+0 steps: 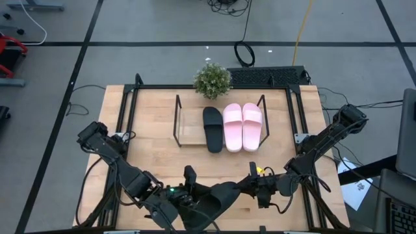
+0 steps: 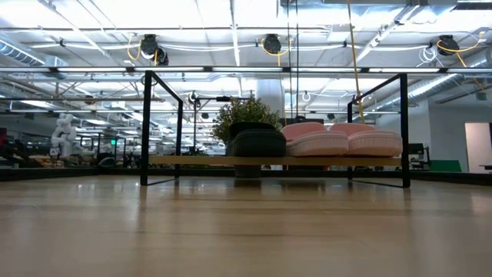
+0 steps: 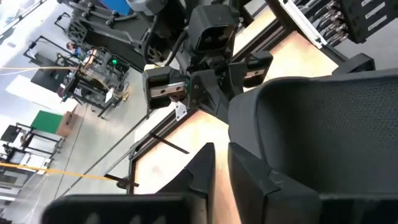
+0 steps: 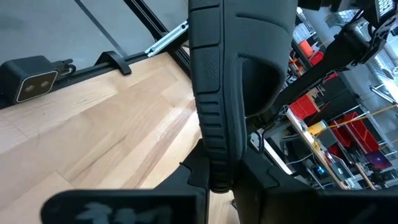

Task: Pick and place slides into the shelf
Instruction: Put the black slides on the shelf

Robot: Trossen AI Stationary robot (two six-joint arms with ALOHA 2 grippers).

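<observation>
On the shelf [image 1: 185, 127] [image 2: 192, 160] lie one black slide [image 1: 212, 129] [image 2: 257, 142] and two pink slides [image 1: 233, 127] [image 1: 252, 125] [image 2: 342, 141], soles on the wood board. A second black slide [image 1: 221, 195] [image 3: 323, 124] [image 4: 239, 56] hangs above the table's near edge between my two grippers. My right gripper [image 1: 255, 186] [image 4: 217, 186] is shut on one end of it. My left gripper [image 1: 192, 198] [image 3: 221, 180] stands at its other end, with a narrow slit of bare wood showing between its fingers. My right gripper pinches the end of the black slide's sole, by its ridged rim [image 4: 211, 146], between its two fingers. It comes nearly level from the table's right side. The slide stands on edge, lifted clear of the table. My left gripper: I cannot tell whether it touches the slide.
A potted plant [image 1: 212, 79] stands behind the shelf. Black rails [image 1: 130, 117] frame the tabletop. The shelf board's left part [image 1: 188, 123] is bare. A small camera block [image 4: 31, 81] sits at the table's edge.
</observation>
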